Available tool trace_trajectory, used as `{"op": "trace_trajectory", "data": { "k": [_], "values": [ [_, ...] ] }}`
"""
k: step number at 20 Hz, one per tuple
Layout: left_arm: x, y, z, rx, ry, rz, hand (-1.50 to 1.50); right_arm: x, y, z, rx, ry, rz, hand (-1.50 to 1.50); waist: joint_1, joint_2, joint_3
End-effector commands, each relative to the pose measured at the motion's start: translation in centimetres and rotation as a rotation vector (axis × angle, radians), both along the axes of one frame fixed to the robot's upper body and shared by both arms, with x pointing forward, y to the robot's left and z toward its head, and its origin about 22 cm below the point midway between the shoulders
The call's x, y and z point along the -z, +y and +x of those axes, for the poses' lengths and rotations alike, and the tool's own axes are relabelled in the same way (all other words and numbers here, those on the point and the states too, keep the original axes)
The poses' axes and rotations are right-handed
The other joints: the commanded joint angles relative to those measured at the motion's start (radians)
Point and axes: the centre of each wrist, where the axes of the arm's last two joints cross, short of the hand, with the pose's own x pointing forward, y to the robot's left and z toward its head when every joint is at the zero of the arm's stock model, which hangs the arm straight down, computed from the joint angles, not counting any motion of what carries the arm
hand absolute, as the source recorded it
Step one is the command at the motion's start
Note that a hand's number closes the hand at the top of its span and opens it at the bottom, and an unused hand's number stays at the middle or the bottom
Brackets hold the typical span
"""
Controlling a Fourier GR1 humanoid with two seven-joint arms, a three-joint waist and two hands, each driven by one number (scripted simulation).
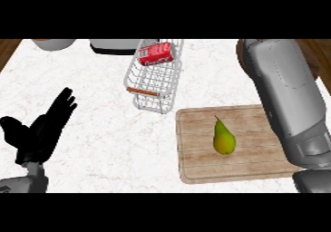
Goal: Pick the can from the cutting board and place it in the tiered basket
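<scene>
White marbled tabletop [94, 136] carries everything. Right grey forearm [288, 99] runs up the right side; its hand is out of view, so state unknown. Pale wooden cutting board [251, 167] holds only a green-yellow pear [224, 138]. White wire tiered basket [154, 79] holds the red can [155, 53] in its upper tier: placement looks done. Left black hand [37, 131] rests near the left edge, fingers spread, holding nothing.
</scene>
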Motion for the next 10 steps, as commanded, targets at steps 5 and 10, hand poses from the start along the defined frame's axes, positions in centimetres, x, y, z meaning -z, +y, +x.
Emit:
{"op": "trace_trajectory", "data": {
  "k": [5,10],
  "values": [
    [1.1,-0.3,-0.8,-0.033,0.008,0.004,0.0,-0.4,-12.4,-3.0,0.095,-0.033,0.044,-1.5,-0.012,-0.002,0.0],
    [0.1,0.6,-0.3,-0.004,0.01,-0.011,0.0,-2.9,-19.1,-5.0,0.102,-0.024,0.008,-1.5,-0.004,0.0,0.0]
  ]
}}
